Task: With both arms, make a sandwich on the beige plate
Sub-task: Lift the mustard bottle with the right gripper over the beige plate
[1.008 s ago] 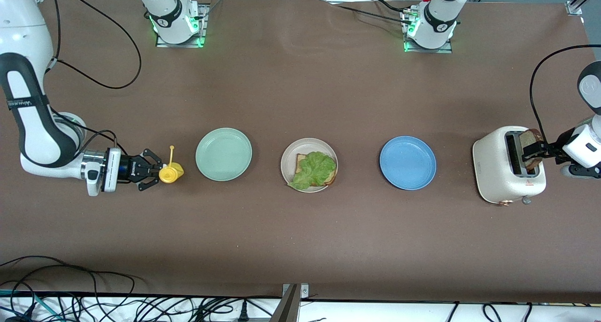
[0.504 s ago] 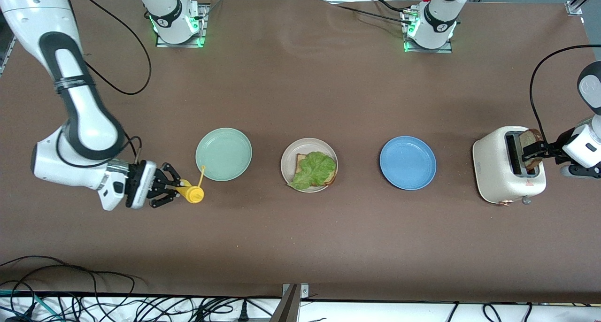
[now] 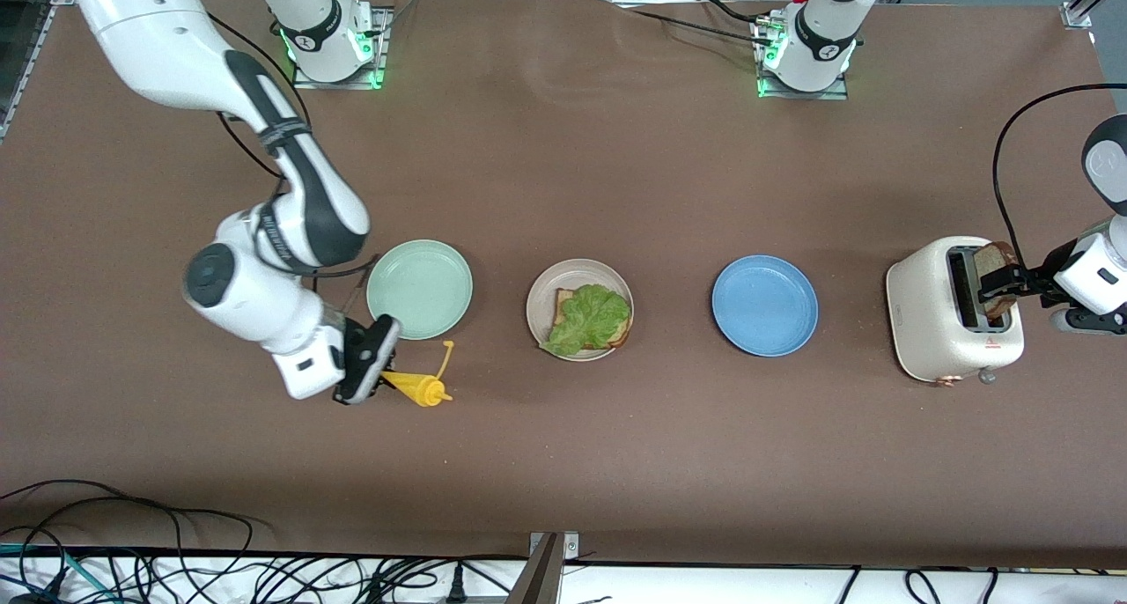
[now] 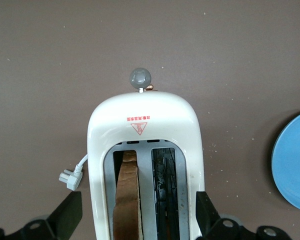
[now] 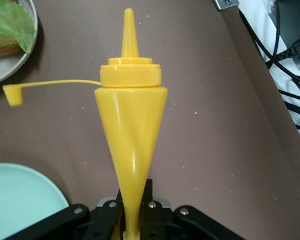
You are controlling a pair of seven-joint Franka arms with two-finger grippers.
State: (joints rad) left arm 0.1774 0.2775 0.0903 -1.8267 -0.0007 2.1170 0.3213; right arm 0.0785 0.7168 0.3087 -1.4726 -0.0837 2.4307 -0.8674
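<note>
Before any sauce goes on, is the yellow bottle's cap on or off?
Off. The yellow squeeze bottle has a bare nozzle; its small cap dangles aside on a thin tether. The right gripper holds the bottle.

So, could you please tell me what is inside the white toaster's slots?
One slot of the white toaster holds a brown bread slice standing upright; the other looks empty, its bottom unseen.

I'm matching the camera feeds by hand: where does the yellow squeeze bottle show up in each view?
Front view: yellow squeeze bottle held in the right gripper, over the table near the mint green plate.
Left wrist view: not in it.
Right wrist view: fills the middle, nozzle away from the camera.
Shared landmark: the mint green plate, seen in the front and right wrist views.
</note>
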